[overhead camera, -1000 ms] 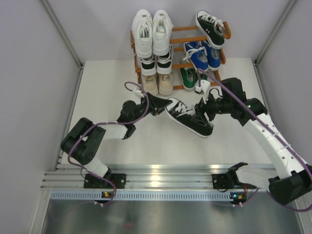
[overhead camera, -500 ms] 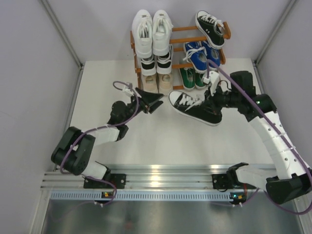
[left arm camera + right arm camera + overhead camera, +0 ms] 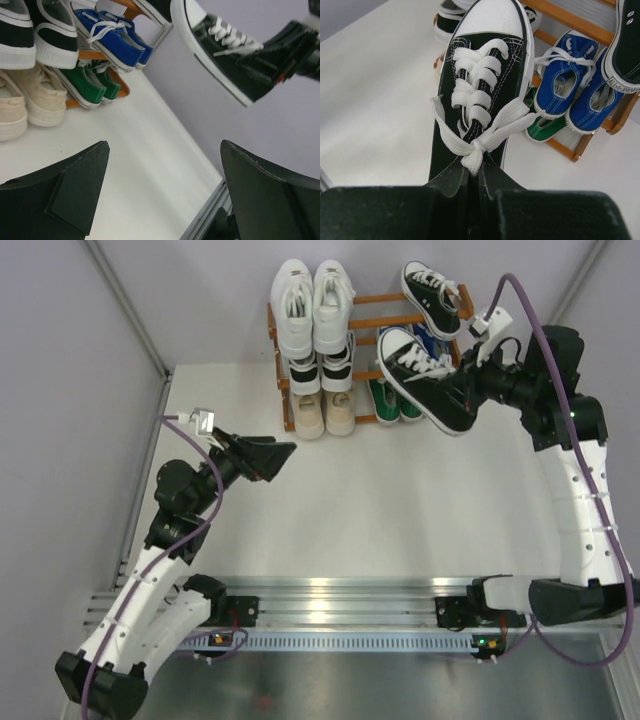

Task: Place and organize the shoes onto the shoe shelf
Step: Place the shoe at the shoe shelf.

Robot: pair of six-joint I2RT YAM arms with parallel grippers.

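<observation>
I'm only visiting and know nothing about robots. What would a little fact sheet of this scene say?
Right gripper: shut on black sneaker, lifted near the shoe shelf
Left gripper: open, empty
Top row: white pair, second black sneaker
Middle row: black pair, blue pair
Lowest row: beige pair, green pair

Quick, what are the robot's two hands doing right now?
Left gripper: open, holding nothing.
Right gripper: closed, holding a black sneaker up in the air.
</observation>
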